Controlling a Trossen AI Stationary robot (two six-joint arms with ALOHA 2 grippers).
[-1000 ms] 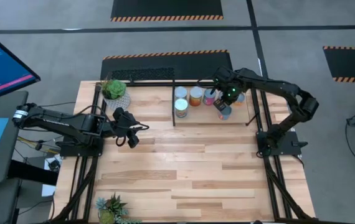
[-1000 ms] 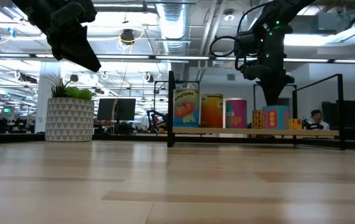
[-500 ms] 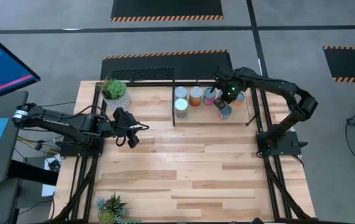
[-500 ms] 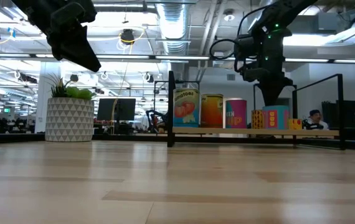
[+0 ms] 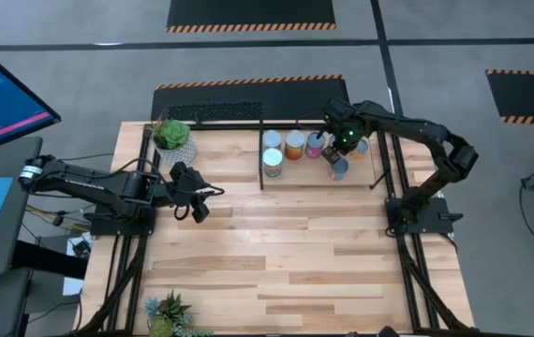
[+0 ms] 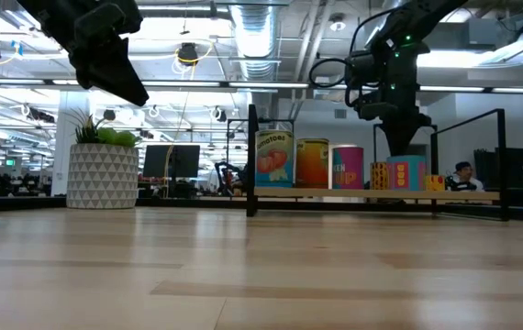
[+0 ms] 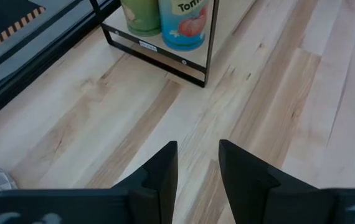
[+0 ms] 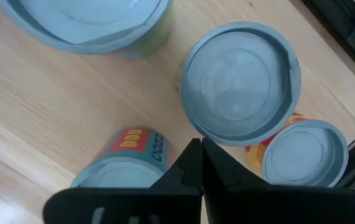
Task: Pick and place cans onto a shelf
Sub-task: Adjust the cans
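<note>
Right arm pausing over the filled end of the shelf; nothing has shifted in the last second.

The right gripper (image 5: 340,155) hangs just as it did a second ago, jaws pressed together and holding nothing, directly above the small cylindrical cans with silvery tops and coloured labels (image 8: 240,81) that stand packed inside the shallow light-wood shelf bay framed by thin black rods (image 5: 377,181). That stillness suggests a pause before the next move. Room is tight here: cans sit close on every side and the black rods ring the bay, so straight up looks the safest exit. The left gripper (image 7: 197,168) waits over the open pale wooden surface (image 5: 276,253), jaws spread and empty, well clear of the white patterned plant pot (image 5: 175,142).
</note>
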